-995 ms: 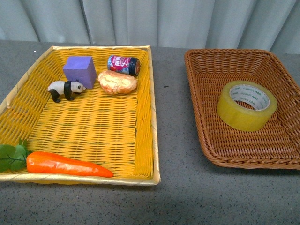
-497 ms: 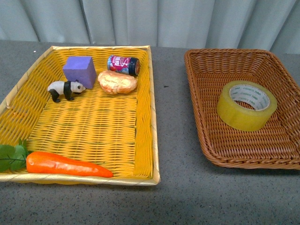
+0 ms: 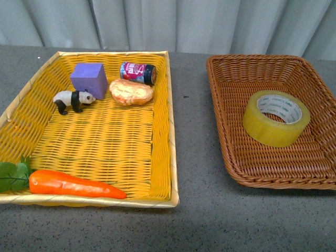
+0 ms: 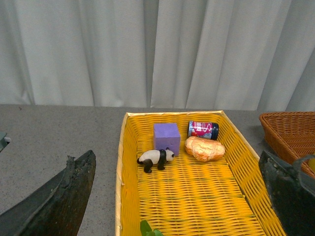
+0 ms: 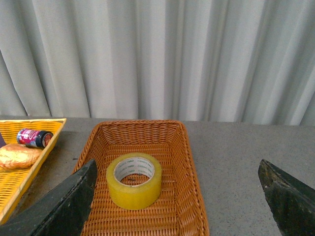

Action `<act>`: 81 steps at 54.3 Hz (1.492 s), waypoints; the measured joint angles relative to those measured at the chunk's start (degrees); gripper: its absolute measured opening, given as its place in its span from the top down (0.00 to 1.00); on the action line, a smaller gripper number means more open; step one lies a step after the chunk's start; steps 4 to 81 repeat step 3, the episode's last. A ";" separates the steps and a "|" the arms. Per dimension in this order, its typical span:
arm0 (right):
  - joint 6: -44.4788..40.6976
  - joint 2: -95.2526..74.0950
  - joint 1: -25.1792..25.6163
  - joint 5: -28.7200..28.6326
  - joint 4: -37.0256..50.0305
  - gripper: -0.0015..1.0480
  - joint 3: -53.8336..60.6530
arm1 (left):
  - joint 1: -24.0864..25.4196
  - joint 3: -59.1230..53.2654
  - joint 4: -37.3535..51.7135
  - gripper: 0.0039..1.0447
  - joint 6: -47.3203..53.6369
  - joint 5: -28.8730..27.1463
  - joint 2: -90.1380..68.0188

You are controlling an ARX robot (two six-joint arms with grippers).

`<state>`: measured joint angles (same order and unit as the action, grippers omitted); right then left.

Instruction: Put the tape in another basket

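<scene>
On the left there's one bright yellow woven tray [image 3: 161,131] with a pale rim, holding five things: a carrot [image 3: 73,184] along the near edge, a little panda [image 3: 73,100], a purple cube [image 3: 89,79], a lumpy bread roll [image 3: 131,92] and a small can [image 3: 138,72] on its side, with the middle weave bare. A strip of grey table [image 3: 194,157] separates it from one brown wicker basket [image 3: 226,100] with rounded corners. The tape [image 3: 275,118], a glossy yellow roll, lies flat inside, near the centre. Left gripper [image 4: 172,196] and right gripper [image 5: 177,196] are both spread wide, holding nothing.
</scene>
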<state>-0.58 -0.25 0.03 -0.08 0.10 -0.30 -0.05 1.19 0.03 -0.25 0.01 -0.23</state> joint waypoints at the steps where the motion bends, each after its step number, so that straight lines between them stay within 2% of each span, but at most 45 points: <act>1: 0.00 0.00 0.00 -0.02 0.00 0.09 0.00 | 0.00 0.00 0.00 0.06 0.00 0.02 0.00; 81: 0.00 0.00 0.00 0.00 0.00 0.09 0.00 | 0.00 0.00 0.00 0.06 0.00 0.00 0.00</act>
